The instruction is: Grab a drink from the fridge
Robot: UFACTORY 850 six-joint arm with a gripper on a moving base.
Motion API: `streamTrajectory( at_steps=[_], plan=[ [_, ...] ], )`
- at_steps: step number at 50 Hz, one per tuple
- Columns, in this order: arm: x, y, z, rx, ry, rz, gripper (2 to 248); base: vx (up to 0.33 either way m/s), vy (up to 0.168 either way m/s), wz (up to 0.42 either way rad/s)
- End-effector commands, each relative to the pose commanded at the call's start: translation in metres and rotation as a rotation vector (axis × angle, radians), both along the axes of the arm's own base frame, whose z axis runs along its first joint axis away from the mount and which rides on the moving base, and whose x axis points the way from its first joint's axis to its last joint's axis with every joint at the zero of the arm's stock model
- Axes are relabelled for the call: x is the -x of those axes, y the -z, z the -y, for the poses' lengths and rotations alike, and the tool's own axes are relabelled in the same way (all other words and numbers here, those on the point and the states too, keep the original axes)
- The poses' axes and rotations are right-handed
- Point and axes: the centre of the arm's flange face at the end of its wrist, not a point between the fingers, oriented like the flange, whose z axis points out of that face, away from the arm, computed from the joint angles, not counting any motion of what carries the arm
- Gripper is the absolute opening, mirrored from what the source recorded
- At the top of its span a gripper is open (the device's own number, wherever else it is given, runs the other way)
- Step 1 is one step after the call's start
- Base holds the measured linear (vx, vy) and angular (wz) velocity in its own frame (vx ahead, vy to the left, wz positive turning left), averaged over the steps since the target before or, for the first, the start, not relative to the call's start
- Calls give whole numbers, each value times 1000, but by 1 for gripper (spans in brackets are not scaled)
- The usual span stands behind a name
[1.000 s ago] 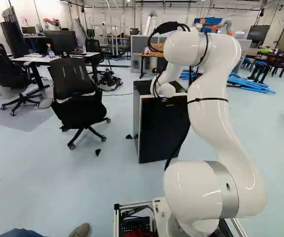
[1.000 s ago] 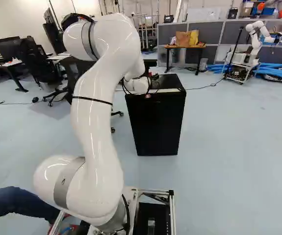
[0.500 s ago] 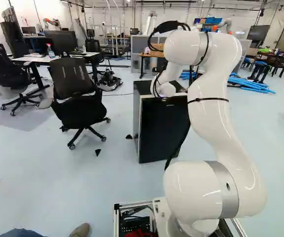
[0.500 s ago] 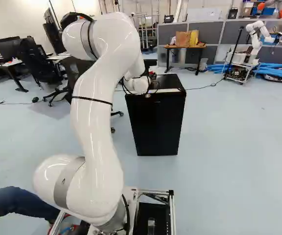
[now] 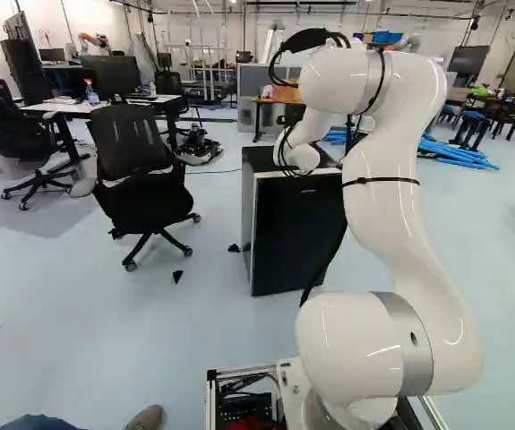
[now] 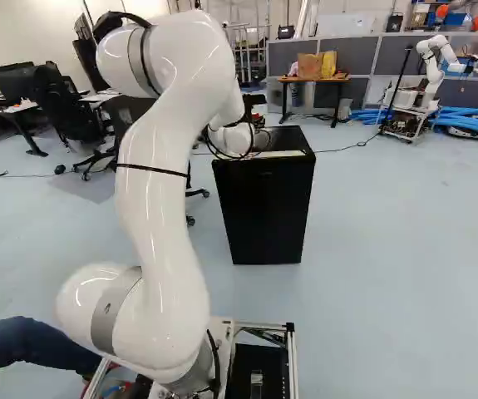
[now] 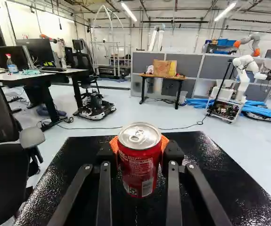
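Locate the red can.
In the wrist view, the can is gripped between the tool's two fingers, an orange pad either side, over the fridge's black top.

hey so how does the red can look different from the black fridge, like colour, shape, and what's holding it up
The can is mainly red with a silvery lid, while the fridge is mostly black. The can is a small round cylinder; the fridge is a far larger, boxy thing. The can is gripped in the hand, whereas the fridge stands on the floor. Both are upright.
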Motion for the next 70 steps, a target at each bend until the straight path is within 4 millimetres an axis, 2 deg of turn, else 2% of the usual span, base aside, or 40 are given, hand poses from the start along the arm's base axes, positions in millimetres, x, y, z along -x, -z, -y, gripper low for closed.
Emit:
streamTrajectory(
  at_steps=[5,37,54,70],
  plan=[
    [0,-6,0,1,0,9,100,0,0,0],
    [9,-9,-4,-1,-2,2,100,0,0,0],
    [28,-15,-11,-5,-5,-11,100,0,0,0],
    [55,-22,-21,-11,-10,-29,100,0,0,0]
  ],
)
